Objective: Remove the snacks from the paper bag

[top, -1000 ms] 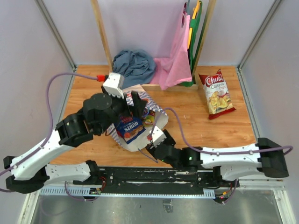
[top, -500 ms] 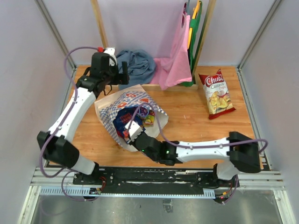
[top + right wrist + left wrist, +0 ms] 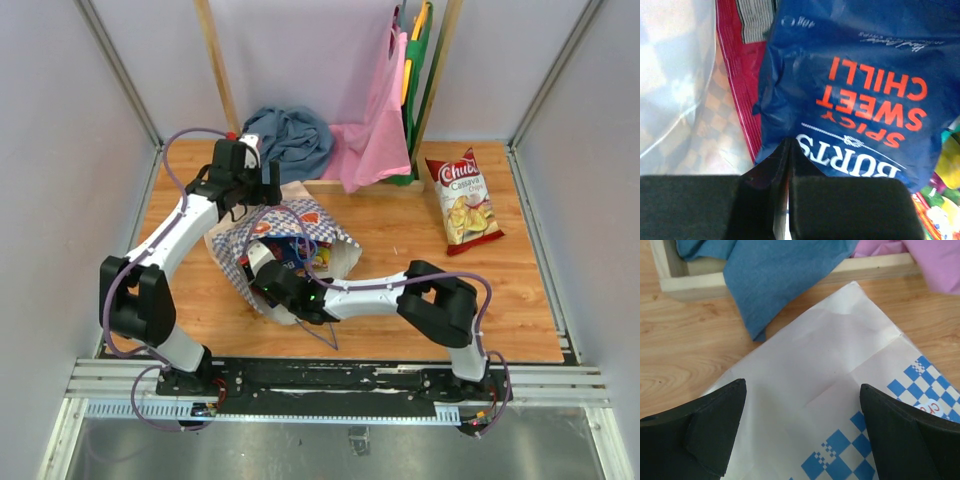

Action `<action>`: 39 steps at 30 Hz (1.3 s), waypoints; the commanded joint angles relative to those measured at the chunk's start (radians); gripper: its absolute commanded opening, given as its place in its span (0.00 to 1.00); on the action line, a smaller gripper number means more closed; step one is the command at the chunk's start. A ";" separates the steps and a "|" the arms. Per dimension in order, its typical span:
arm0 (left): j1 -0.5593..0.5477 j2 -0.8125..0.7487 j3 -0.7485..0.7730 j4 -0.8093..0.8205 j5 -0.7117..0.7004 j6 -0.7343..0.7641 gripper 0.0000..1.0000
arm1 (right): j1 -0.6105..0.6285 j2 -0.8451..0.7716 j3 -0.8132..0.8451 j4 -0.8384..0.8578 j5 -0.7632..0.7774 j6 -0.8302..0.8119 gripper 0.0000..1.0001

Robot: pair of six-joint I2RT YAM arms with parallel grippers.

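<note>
The paper bag (image 3: 300,213) lay on its side just left of table centre, mouth roughly towards four o'clock, snacks inside. The right gripper (image 3: 785,165) was deep in it, jaws closed on what looked like the crimped edge of the dark blue packet (image 3: 855,75). I judged the packet light, slick and crushable, best held by that seam. A magenta packet (image 3: 737,70) crowded it at nine o'clock in the wrist view. The left gripper (image 3: 802,405) hung wide open over the bag's closed end. Blue cloth (image 3: 290,140) lay at twelve o'clock, and a Chuds bag (image 3: 462,200) sat out at two.
</note>
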 commanded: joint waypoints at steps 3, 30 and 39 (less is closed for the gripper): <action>0.005 0.006 0.010 0.048 -0.015 0.003 1.00 | -0.010 0.122 0.065 0.108 0.054 0.163 0.01; 0.005 0.008 0.122 -0.038 -0.048 0.067 1.00 | -0.080 -0.142 -0.082 0.222 -0.127 0.115 0.67; 0.021 -0.014 0.117 -0.051 -0.040 0.034 1.00 | -0.102 -0.109 -0.038 0.073 -0.007 0.255 0.77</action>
